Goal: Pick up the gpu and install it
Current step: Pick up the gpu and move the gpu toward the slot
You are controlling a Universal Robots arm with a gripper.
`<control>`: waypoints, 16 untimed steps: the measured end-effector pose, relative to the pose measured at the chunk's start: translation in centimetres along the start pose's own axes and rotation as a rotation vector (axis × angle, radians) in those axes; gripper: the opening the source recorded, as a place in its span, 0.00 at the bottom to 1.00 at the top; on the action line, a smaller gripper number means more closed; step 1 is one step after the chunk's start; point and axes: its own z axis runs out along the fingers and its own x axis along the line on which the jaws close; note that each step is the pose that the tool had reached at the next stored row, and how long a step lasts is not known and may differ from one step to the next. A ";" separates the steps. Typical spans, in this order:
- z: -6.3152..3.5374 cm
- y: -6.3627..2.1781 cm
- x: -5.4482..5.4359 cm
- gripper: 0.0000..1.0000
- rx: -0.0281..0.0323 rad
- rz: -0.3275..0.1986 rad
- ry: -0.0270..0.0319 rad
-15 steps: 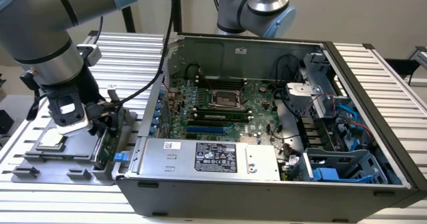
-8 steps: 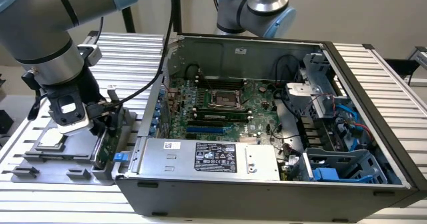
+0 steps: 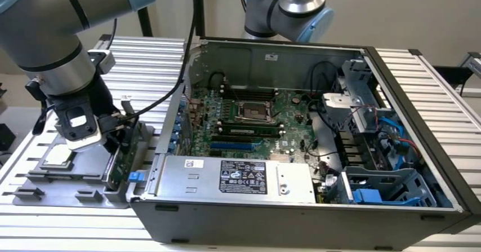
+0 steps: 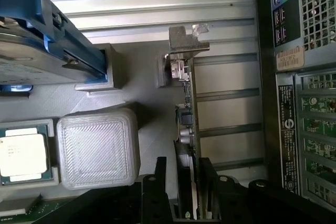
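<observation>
bright, even light, pale glare on the ribbed table [image 3: 432, 94], soft shadows inside the computer case [image 3: 278, 57].

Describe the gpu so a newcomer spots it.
Find the open computer case; a grey parts tray sits at the exterior view's left of it. The gpu stands on edge along the tray's case side, under the end effector. Unlike the flat square CPU nearby, it is a thin green card with a silver bracket.

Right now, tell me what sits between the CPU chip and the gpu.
A grey ribbed square block sits between the CPU chip and the gpu, which stands on edge. This shows in the wrist view.
</observation>
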 end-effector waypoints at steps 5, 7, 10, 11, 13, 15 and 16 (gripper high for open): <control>0.07 0.03 0.0 0.38 0.0025 -0.006 -0.0062; 0.11 0.04 0.0 0.38 0.0039 -0.009 -0.0084; 0.17 0.08 0.0 0.29 0.0071 -0.013 -0.0118; 0.18 0.08 0.0 0.29 0.0078 -0.014 -0.0120; 0.19 0.08 0.0 0.29 0.0081 -0.016 -0.0119; 0.19 0.09 -0.1 0.27 0.0078 -0.019 -0.0119; 0.20 0.09 -0.1 0.27 0.0075 -0.021 -0.0117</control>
